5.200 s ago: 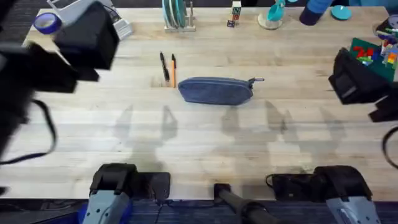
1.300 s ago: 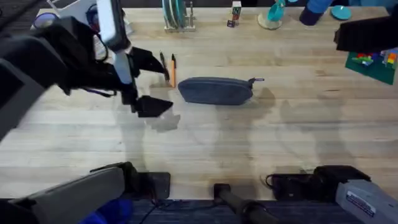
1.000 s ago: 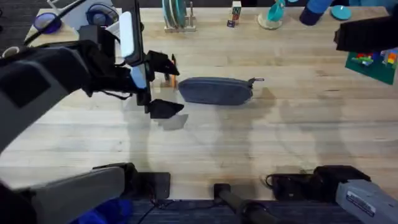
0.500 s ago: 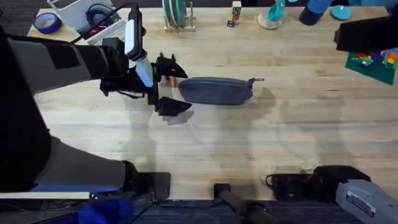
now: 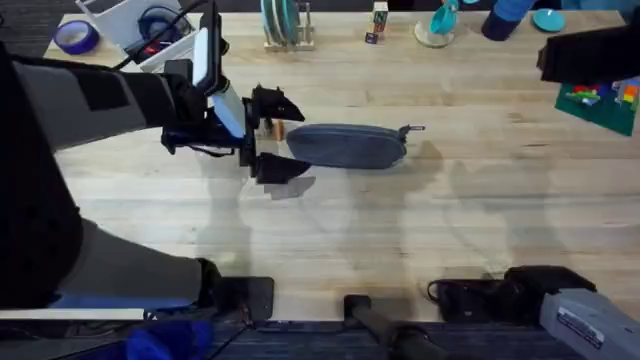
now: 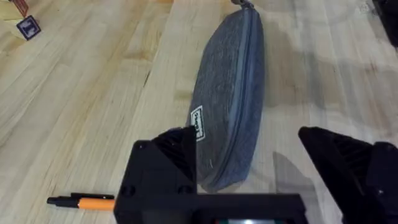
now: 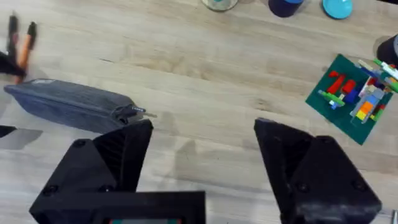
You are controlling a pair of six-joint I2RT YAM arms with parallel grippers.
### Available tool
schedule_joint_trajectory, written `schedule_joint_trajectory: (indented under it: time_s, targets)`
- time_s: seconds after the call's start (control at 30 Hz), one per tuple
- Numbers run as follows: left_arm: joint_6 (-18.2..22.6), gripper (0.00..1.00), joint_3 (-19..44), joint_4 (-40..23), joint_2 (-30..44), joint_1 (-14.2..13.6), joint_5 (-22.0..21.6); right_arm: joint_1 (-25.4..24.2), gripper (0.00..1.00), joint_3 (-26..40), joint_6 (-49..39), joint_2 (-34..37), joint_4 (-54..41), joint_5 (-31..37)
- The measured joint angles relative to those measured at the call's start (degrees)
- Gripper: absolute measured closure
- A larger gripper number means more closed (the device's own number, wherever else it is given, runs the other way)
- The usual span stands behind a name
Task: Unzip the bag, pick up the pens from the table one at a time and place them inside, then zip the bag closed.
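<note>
Bag (image 5: 347, 146) lies zipped on the worktop (image 5: 400, 230), looks soft and light, so the left jaws (image 5: 275, 135), wide open around its end, should pinch it firmly.

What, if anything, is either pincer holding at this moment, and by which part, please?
Nothing is held. The left pincer is open, straddling the near end of the bag without closing. The right pincer is open above the table.

Pens (image 5: 268, 127) just left of bag (image 5: 347, 146)
</note>
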Motion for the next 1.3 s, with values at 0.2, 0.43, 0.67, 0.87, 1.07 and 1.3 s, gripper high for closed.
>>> schedule_joint_trajectory:
  time_s: [0.2,0.43,0.67,0.87,1.07,1.3]
  targets:
    - [-0.39,0.687,0.0,0.27,0.0,0.0,0.12,0.0,0.006,-0.02,-0.01,0.0,0.0,0.0]
    - [-0.22,0.956,0.0,0.26,0.0,0.11,0.11,0.0,0.005,0.0,-1.24,0.0,0.0,-0.19]
    - [-0.22,0.956,0.0,0.27,0.0,0.11,0.11,0.0,0.005,-0.02,-13.93,0.0,-0.11,-4.23]
    - [-0.22,0.956,0.0,0.28,0.0,0.11,0.11,-0.35,0.006,-1.17,-25.03,0.0,-0.94,-8.27]
    - [-0.22,0.956,0.0,0.28,0.0,0.11,0.11,-3.85,0.006,-5.89,-35.6,1.2,-1.59,-16.5]
    - [-0.22,0.956,0.0,0.28,0.0,0.11,0.11,-9.53,0.006,-7.08,-50.56,5.57,-1.51,-30.13]
